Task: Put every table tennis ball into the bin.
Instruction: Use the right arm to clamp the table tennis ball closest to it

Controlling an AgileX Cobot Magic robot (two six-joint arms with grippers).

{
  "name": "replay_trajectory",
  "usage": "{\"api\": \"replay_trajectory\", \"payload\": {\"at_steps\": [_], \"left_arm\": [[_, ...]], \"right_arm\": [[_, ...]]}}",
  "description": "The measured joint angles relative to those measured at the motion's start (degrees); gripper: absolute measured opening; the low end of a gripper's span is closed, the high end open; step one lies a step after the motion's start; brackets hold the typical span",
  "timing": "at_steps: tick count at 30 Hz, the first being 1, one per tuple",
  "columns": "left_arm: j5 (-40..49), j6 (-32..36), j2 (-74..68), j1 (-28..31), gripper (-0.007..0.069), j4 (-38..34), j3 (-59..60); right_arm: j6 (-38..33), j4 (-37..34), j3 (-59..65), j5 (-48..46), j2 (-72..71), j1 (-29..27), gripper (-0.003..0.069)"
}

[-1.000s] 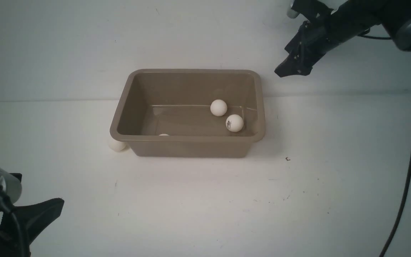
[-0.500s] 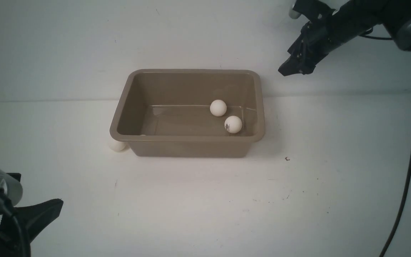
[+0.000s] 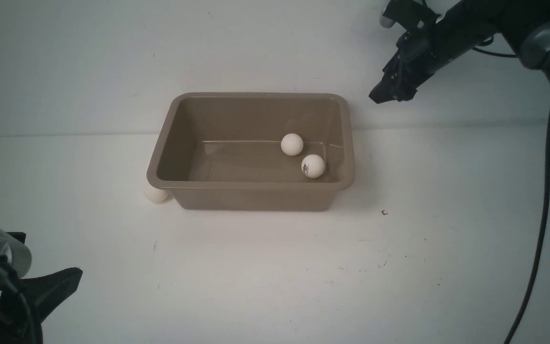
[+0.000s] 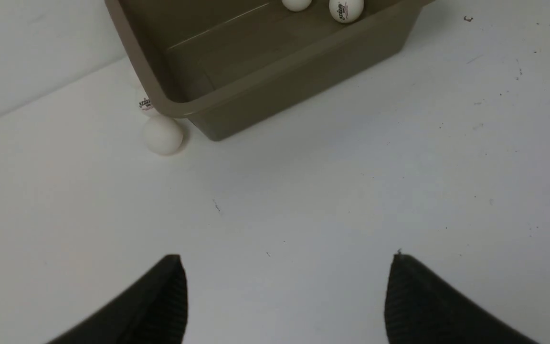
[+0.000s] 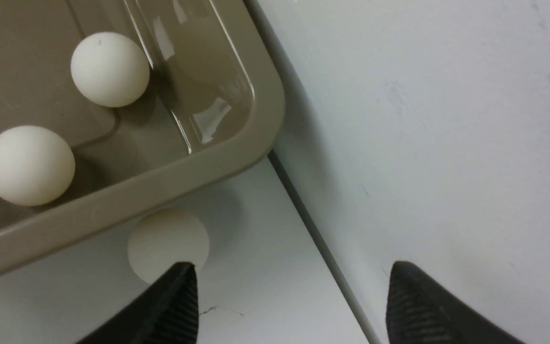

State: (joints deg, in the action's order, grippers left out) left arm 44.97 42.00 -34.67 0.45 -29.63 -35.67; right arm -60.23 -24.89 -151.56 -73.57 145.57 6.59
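The white table [image 3: 275,267] is the biggest thing here. It meets a white wall [image 3: 112,57] at the back. The bin [image 3: 256,198] sits in the middle of the table, close to the wall, where both arms can get to it. Its top is wide open, so balls can drop right in.

The right gripper [image 3: 392,95] hangs high in the air, past the bin's far right corner. Its two fingers are spread apart and hold nothing. I think it is up there so it can come down on a ball below it. The left gripper [image 4: 287,291] waits high over the near left side of the table. Its fingers are spread wide too, with nothing in them.

Two table tennis balls are in the bin, at its right end. They are the plain ball [image 3: 292,144] and, just beside it, the marked ball [image 3: 313,166]. Three more lie out on the table. The corner ball [image 3: 156,194] is just beside the bin's near left corner, partly under the rim. The tucked ball [image 4: 145,105] sits right behind it, mostly hidden by the rim. The far ball [image 5: 167,243] lies just outside the rim at the corner by the wall, near one right fingertip. Round balls roll, and I think the bin's side keeps these three in place. The job is not done yet.

The marked ball has a small dark print on it. The tucked ball has one too. Both are too small to read.
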Motion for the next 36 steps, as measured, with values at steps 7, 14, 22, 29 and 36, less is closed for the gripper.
{"api": "replay_trajectory", "payload": {"at_steps": [7, 14, 22, 29, 36], "left_arm": [[0.0, 0.0, 0.0, 0.0, 0.0499, 0.0, 0.0], [0.0, 0.0, 0.0, 0.0, 0.0499, 0.0, 0.0], [0.0, 0.0, 0.0, 0.0, 0.0499, 0.0, 0.0], [0.1, 0.0, 0.0, 0.0, 0.0499, -0.2, 0.0], [0.1, 0.0, 0.0, 0.0, 0.0499, -1.5, 0.0]], "right_arm": [[1.1, 0.1, 0.0, -0.1, -0.7, 0.0, 0.0482], [5.5, -0.2, 0.0, -0.4, -1.4, 0.1, 0.0482], [15.4, -0.6, -0.1, 2.5, -1.8, 0.8, 0.0482], [25.5, 1.3, -5.3, 5.9, -2.4, -0.4, 0.0482], [32.5, 2.6, -12.2, 3.1, -4.0, -3.4, 0.0482]]}}
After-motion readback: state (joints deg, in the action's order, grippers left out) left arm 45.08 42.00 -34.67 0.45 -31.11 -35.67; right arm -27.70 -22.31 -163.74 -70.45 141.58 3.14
